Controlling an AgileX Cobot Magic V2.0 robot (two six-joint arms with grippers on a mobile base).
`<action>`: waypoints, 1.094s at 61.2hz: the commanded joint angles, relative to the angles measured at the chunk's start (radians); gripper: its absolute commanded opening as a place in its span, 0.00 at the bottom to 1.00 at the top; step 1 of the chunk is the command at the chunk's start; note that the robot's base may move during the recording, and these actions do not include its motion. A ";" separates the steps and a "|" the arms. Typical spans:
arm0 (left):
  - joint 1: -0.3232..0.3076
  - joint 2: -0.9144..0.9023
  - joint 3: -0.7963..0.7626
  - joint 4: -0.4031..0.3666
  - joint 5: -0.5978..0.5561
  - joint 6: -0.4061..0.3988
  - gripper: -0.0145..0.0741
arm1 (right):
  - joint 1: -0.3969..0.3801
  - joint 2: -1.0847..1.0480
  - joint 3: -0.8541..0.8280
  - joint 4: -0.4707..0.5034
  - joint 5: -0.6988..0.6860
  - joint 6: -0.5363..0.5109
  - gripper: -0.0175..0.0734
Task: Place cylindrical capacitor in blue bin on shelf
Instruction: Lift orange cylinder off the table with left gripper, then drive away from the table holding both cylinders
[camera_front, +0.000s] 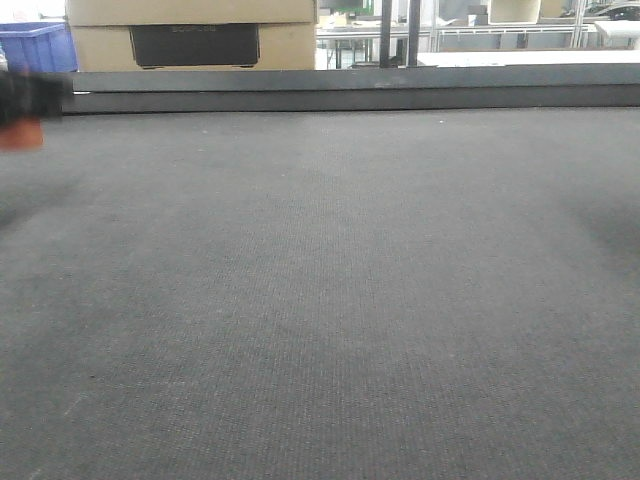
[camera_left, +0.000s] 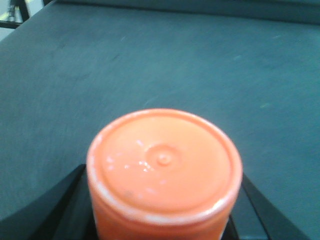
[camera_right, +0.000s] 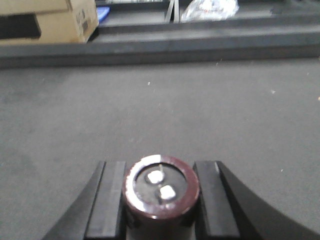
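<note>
Neighbouring blue bin (camera_front: 38, 48), a cardboard box (camera_front: 190, 12).

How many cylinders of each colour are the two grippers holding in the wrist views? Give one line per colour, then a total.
Orange plastic cylinder: 1
Dark maroon cylindrical capacitor with two metal terminals: 1
Total: 2
</note>
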 joint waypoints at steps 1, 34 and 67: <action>-0.004 -0.100 -0.061 0.012 0.210 -0.001 0.04 | 0.004 -0.007 -0.049 -0.042 0.071 -0.001 0.02; -0.004 -0.563 -0.127 0.057 0.907 0.008 0.04 | 0.016 -0.067 -0.223 -0.114 0.480 -0.001 0.02; -0.004 -1.068 0.168 0.057 0.933 0.008 0.04 | 0.059 -0.484 -0.106 -0.120 0.507 -0.030 0.02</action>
